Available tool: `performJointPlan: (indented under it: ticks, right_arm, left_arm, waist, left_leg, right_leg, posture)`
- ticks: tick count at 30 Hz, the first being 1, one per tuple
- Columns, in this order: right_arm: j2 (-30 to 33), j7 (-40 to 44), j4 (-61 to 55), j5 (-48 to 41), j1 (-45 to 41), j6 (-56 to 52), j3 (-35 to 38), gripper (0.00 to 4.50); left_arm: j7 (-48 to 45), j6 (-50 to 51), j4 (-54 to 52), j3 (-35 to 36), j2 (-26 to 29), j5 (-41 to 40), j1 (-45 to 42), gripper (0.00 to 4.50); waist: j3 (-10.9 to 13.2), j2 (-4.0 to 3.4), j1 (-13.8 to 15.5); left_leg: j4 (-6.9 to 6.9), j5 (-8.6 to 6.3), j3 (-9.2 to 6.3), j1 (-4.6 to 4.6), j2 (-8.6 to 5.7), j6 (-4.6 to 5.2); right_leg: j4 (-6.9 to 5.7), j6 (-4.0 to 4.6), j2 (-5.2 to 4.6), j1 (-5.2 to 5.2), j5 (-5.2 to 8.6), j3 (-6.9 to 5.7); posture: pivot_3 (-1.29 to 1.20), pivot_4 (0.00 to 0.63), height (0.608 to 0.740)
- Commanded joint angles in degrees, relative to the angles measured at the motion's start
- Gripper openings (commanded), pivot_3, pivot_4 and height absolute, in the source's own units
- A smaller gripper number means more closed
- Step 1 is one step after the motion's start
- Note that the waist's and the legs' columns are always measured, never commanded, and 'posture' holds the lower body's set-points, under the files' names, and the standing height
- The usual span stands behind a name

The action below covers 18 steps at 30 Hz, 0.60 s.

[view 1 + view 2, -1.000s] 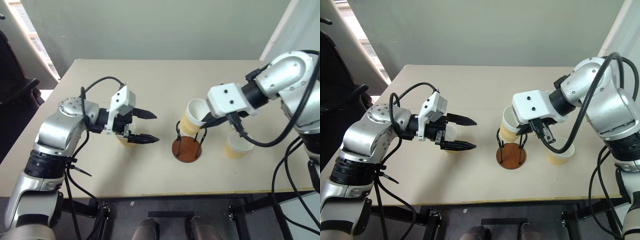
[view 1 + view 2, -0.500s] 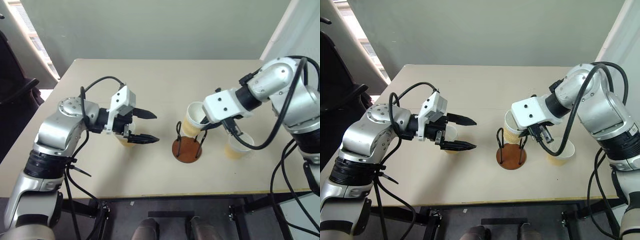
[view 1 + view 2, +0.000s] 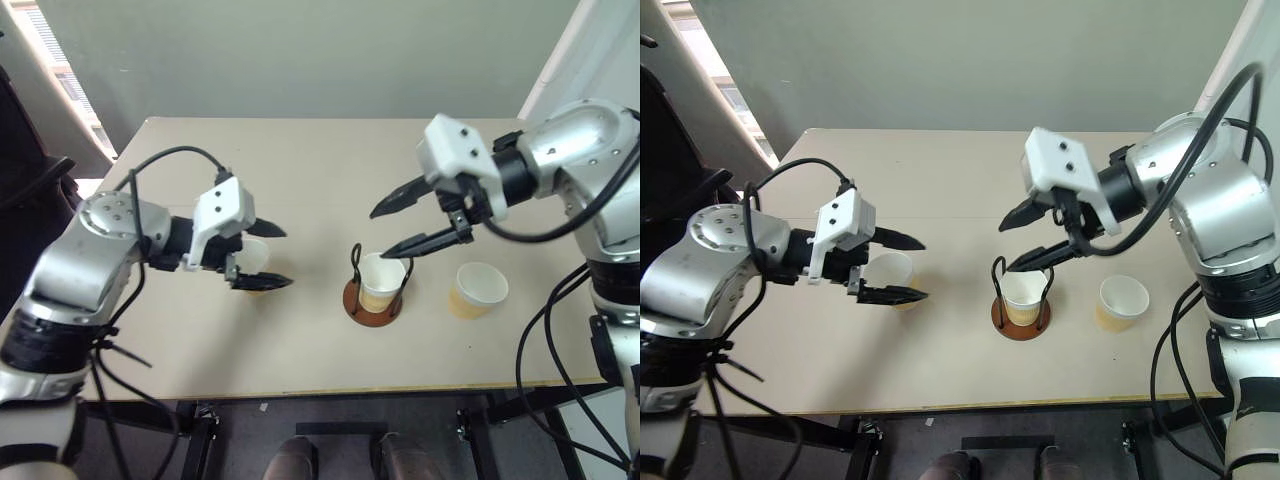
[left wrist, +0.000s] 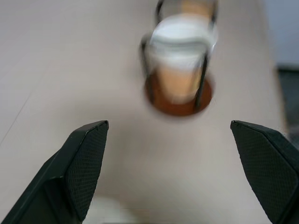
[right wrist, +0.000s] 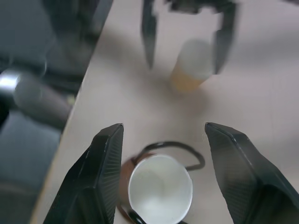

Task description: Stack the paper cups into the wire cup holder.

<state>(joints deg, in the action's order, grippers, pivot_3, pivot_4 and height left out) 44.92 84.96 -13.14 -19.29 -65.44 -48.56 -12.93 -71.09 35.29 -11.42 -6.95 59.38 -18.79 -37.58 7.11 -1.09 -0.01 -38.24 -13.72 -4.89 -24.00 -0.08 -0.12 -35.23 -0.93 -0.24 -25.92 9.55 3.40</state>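
One tan paper cup (image 3: 381, 282) is seated upright in the black wire holder with reddish-brown base (image 3: 372, 300). The left tool (image 3: 268, 256), spread wide, is above another cup (image 3: 891, 277); its empty right counterpart (image 3: 395, 228) is parted. A hasty squeeze could crush or tip it.

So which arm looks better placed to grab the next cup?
Probably the left. Its open tool is already above a loose cup on the table. The right tool, open and empty, hangs above the cup in the holder, away from the other loose cup.
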Motion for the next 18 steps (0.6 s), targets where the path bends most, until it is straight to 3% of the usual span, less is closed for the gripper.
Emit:
performJointPlan:
  ticks: [1, 12, 18]
  right_arm:
    - [1.0, -1.4, -1.8, -3.0, -0.5, -1.7, 2.4, 2.83]
    - [1.5, -3.6, -1.1, -5.7, -1.0, -1.9, 1.5, 2.83]
    - [2.3, -4.5, -1.5, -6.5, -0.7, -2.6, 1.5, 2.83]
  left_arm:
    - [1.9, -4.0, -1.2, -3.3, 2.8, 7.8, 1.6, 4.50]
    - [3.6, -10.2, 4.5, -8.3, 0.9, 18.5, -0.6, 4.50]
    - [2.8, -11.8, 6.8, -8.7, -0.7, 20.5, -0.5, 4.50]
  waist:
    - [0.0, 0.00, 0.1]
    - [0.0, 0.01, 0.1]
    - [0.0, 0.01, 0.1]
  left_leg:
    - [0.02, -0.09, -0.02, -0.01, 0.00, 0.16]
    - [0.02, -0.28, -0.18, -0.02, -0.05, 0.40]
    - [0.02, -0.31, -0.23, -0.02, -0.06, 0.36]
  right_leg:
    - [-0.02, 0.01, 0.00, -0.02, 0.00, -0.01]
    - [-0.40, 0.12, -0.02, -0.19, 0.05, -0.06]
    - [-0.66, 0.24, -0.02, -0.31, 0.13, -0.09]
  posture:
    - [0.00, 0.150, 0.740]
    - [0.00, 0.150, 0.740]
    - [0.00, 0.150, 0.740]
